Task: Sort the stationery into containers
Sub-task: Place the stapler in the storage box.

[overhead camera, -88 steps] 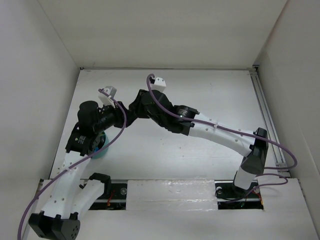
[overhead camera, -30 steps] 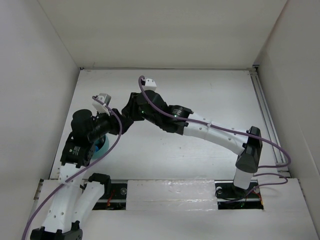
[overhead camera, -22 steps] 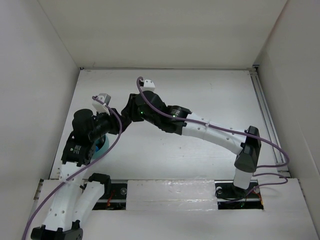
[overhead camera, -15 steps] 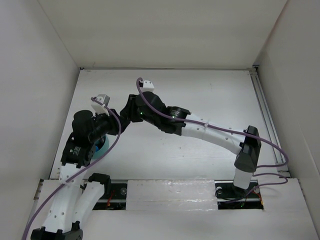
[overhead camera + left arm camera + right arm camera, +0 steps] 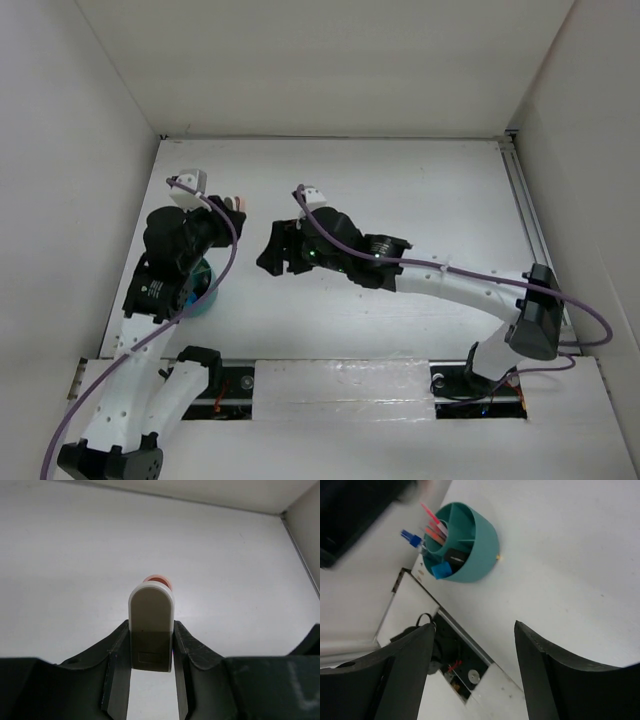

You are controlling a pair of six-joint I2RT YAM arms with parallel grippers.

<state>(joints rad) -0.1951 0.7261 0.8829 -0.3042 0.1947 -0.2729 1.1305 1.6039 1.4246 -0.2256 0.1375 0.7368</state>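
Observation:
My left gripper is shut on the pinkish-beige eraser, which stands up between the jaws above bare table. In the top view the left gripper holds the eraser at the table's left, beyond the teal cup, which my left arm half hides. My right gripper is open and empty, to the right of the cup. In the right wrist view the right gripper is open off to the right of the cup, which holds orange pencils, a blue-capped pen and a black marker.
White walls close in the table on the left, back and right. A metal rail runs along the right side. The arm bases and a cable slot lie along the near edge.
The two grippers were close together over the left middle of the table. Now they are apart: the left has swung back and left with the eraser, the right has drawn back toward the near side.

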